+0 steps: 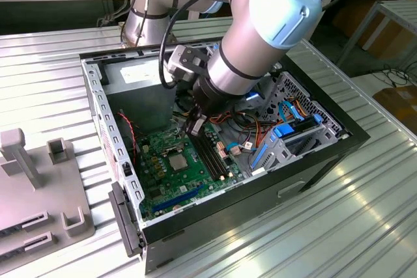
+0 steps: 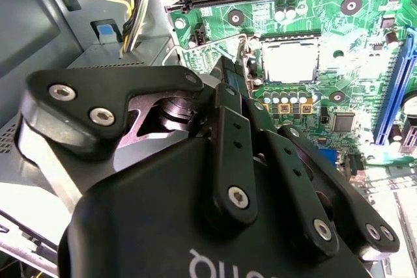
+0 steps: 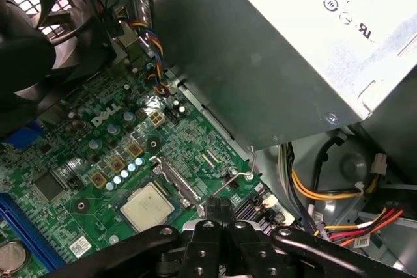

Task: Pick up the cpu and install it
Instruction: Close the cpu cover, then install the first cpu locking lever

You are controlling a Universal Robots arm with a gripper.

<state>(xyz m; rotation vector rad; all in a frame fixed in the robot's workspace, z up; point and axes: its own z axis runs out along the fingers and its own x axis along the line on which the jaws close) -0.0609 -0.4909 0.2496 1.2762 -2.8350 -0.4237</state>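
Observation:
The cpu (image 3: 147, 207), a small silver-grey square, lies flat in its socket on the green motherboard (image 3: 71, 161); it also shows in the second wrist view, cpu (image 2: 290, 60), and in the exterior view, cpu (image 1: 177, 159). The socket's metal frame (image 3: 177, 183) stands tilted up beside it. My gripper (image 3: 219, 205) hovers low just beside the socket with its black fingers (image 2: 229, 96) pressed together and nothing between them. Its tips sit at the thin wire lever (image 3: 246, 172); whether they touch it I cannot tell. In the exterior view the gripper (image 1: 194, 128) reaches down into the open case.
The grey power supply (image 3: 313, 43) hangs close over the board. A black fan (image 3: 45, 24) is at one side, memory slots (image 1: 210, 151) lie beside the socket, and bundled cables (image 3: 326, 187) run past the gripper. The case walls (image 1: 104, 115) ring the work area.

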